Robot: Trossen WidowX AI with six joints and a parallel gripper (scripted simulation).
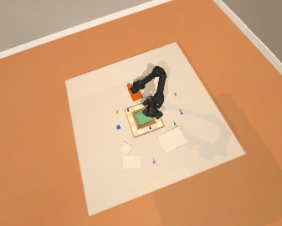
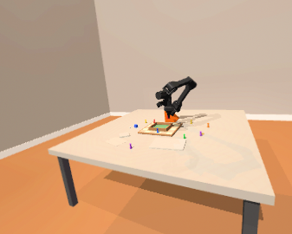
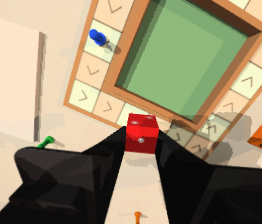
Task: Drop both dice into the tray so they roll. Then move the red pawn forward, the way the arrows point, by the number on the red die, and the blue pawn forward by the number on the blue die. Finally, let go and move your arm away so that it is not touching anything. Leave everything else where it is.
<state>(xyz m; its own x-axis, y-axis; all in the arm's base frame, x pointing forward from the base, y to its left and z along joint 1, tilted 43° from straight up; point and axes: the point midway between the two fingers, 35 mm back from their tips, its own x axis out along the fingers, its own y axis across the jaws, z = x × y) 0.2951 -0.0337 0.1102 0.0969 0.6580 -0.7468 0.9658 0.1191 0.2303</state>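
Note:
My gripper (image 3: 140,132) (image 2: 169,116) is shut on the red die (image 3: 142,131) and holds it above the board, beside the tray's edge. The die shows one pip on one face and two on another. The green-floored tray (image 3: 191,60) (image 1: 142,118) (image 2: 161,126) sits inside the arrow track and looks empty in the wrist view. The blue pawn (image 3: 97,37) (image 1: 150,128) (image 2: 158,131) stands on a track square. The red pawn (image 1: 128,110) (image 2: 154,120) stands at a track corner. The blue die (image 1: 118,127) (image 2: 136,126) lies on the table outside the board.
A green pawn (image 3: 47,142) (image 1: 175,123) (image 2: 184,136), an orange pawn (image 3: 138,217) (image 1: 175,94) (image 2: 208,125) and purple and yellow pieces stand around the board. A large pale slab (image 1: 171,140) (image 2: 168,144) and two smaller ones lie nearby. The arm stands on an orange base (image 1: 135,95).

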